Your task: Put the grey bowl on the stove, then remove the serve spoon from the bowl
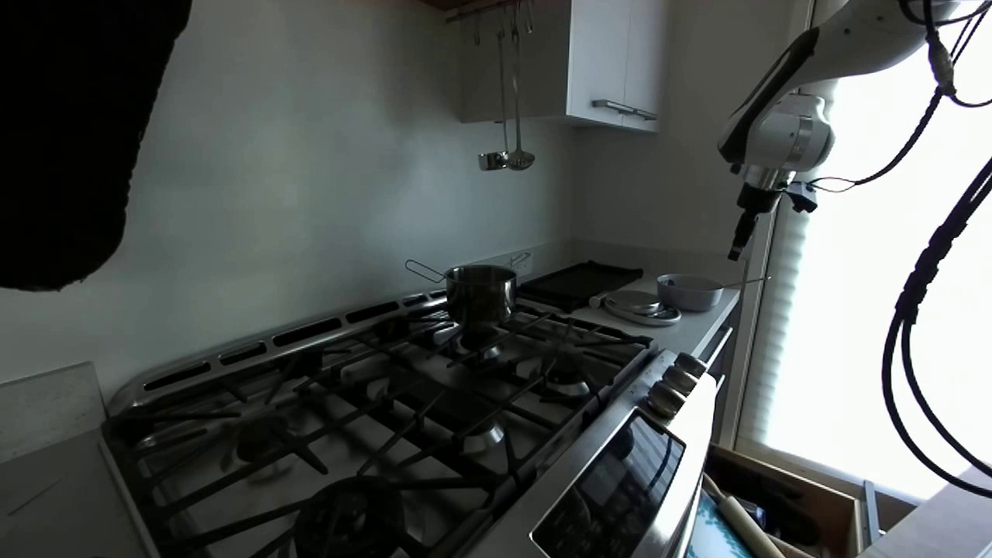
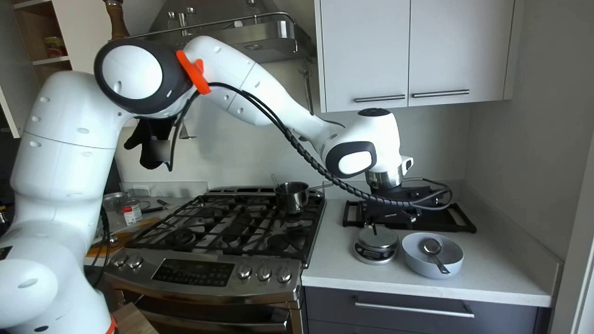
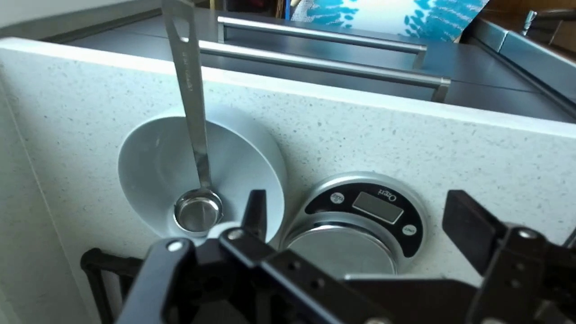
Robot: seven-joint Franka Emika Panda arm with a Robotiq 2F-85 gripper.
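Standing on the white speckled counter (image 3: 450,153), the grey bowl (image 2: 420,262) is upright, and its pale inside holds the serve spoon (image 3: 195,117). The round head of the spoon lies low in the bowl, while the long handle passes over the rim, toward the front edge of the counter. Just beside the bowl there is a round kitchen scale (image 3: 348,243); whether the two are touching, I cannot tell. Behind these, a black tray (image 2: 438,221) lies flat on the counter. The gripper (image 3: 357,202) hangs in the air above this counter, apart from the bowl. Its fingers (image 3: 256,209) are spread widely, so they are released; in the wrist view, the display (image 3: 377,208) of the scale appears between them. Next to the counter is the stove (image 2: 199,288) with black grates (image 2: 234,234), and on its rear grate, at the side near the counter, stands a steel pot (image 2: 291,199). Higher up, a white cabinet (image 2: 364,51) is fixed above the counter, and two long steel utensils (image 1: 520,160) hang near the wall (image 1: 310,139).
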